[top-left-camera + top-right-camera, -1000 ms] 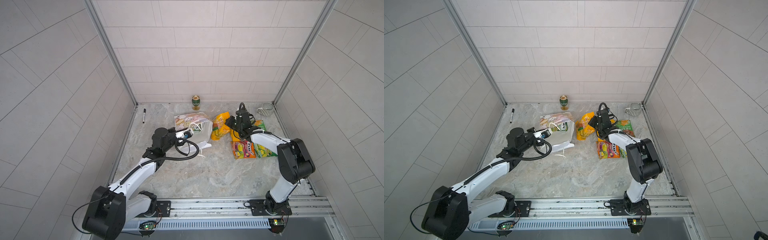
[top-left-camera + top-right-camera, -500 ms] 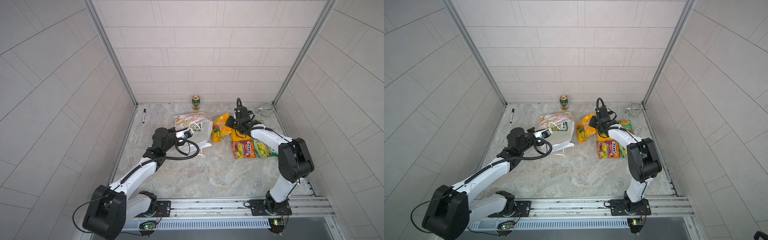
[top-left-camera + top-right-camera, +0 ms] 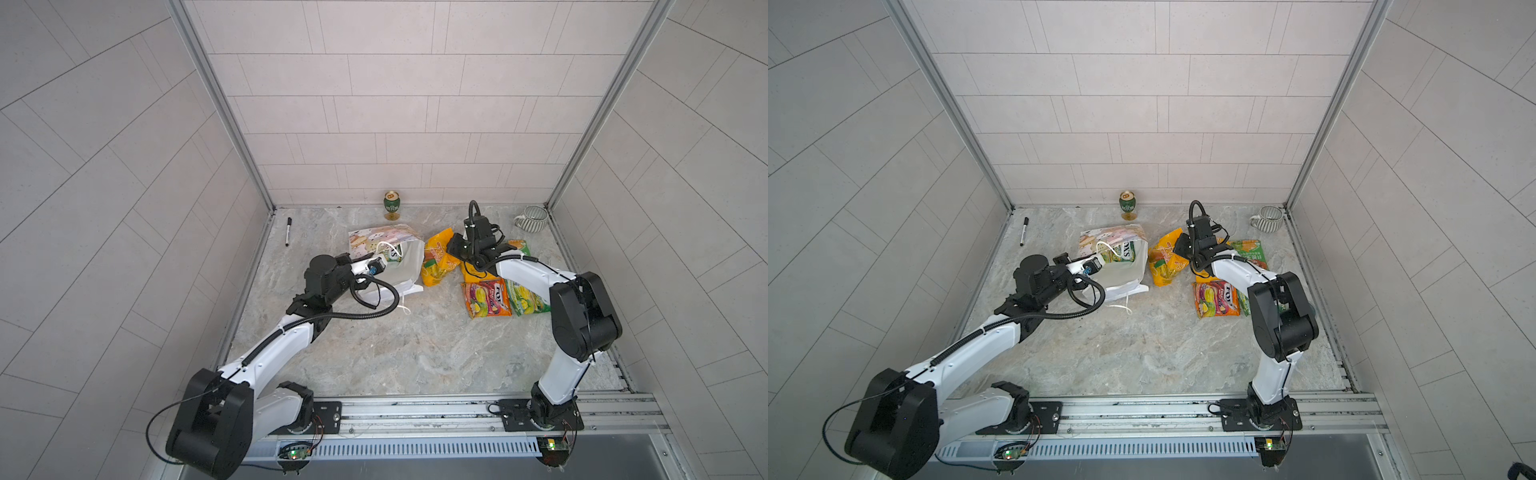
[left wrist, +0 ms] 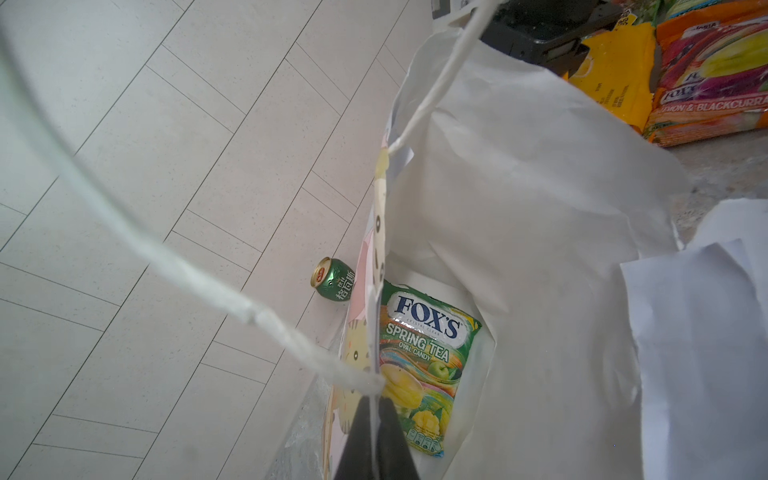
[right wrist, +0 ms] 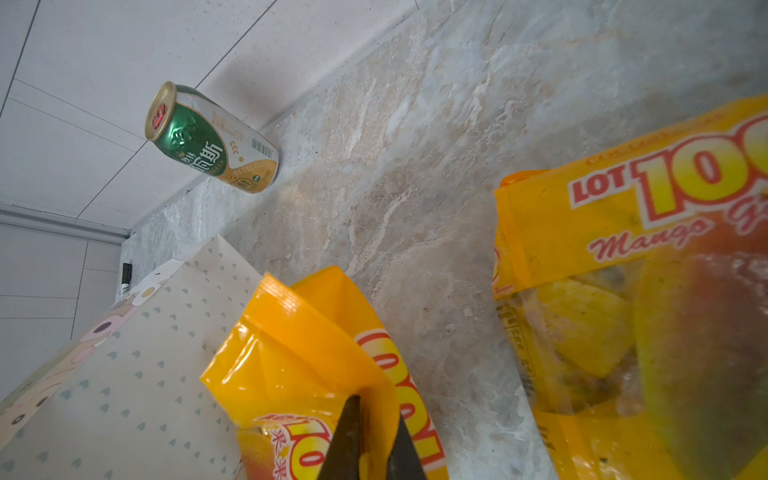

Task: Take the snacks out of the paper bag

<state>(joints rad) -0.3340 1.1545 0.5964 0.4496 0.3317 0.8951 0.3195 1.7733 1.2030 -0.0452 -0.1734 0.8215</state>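
Non-task items: green-and-gold drink can [image 3: 392,205] upright on the table [image 3: 415,353], against the far wall, roughly mid-width. It has a gold lid and white Chinese lettering on the green band, and shows in both top views and both wrist views. Black marker pen [image 3: 288,232] lies flat far left, close to the left wall, running near-to-far. Grey striped mug [image 3: 534,218] upright in the far right corner, handle facing left. All three well apart. Table surface is grey-beige marble. Pale tiled walls [image 3: 395,124] on three sides.
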